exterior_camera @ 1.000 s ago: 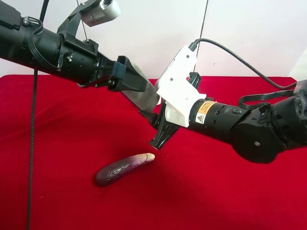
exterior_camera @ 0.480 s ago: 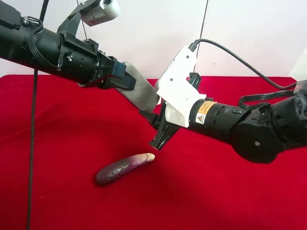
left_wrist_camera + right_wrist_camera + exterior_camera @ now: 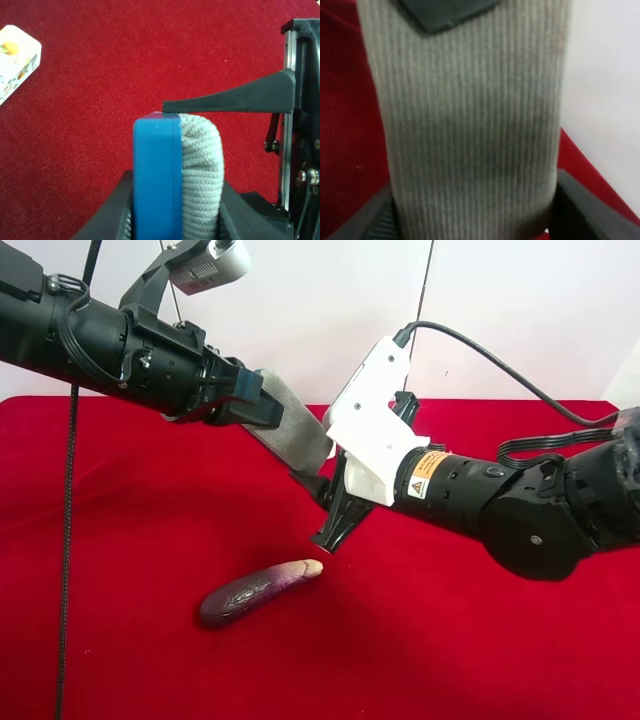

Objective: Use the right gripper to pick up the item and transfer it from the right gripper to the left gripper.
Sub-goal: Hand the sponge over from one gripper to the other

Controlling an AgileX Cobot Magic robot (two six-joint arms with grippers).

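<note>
The item, a flat grey pad [image 3: 297, 427] with a blue underside, hangs in the air between both arms. The left gripper [image 3: 252, 398], on the all-black arm, is shut on its upper end. In the left wrist view the jaws [image 3: 175, 215] squeeze the blue layer [image 3: 156, 170] and the grey layer [image 3: 201, 165]. The right gripper [image 3: 318, 495], on the arm with the white housing, holds the lower end. In the right wrist view its fingers [image 3: 367, 217] lie flush against both long edges of the pad [image 3: 470, 125]. One right finger [image 3: 235, 97] shows beside the pad in the left wrist view.
A dark purple eggplant [image 3: 255, 592] lies on the red cloth [image 3: 120, 540] below the grippers. A small white printed box [image 3: 15, 60] lies on the cloth, seen only in the left wrist view. A black cable [image 3: 68, 540] hangs at the exterior view's left.
The left gripper's jaws have closed on the pad's upper end since a second ago. The right arm and the eggplant have not moved.
</note>
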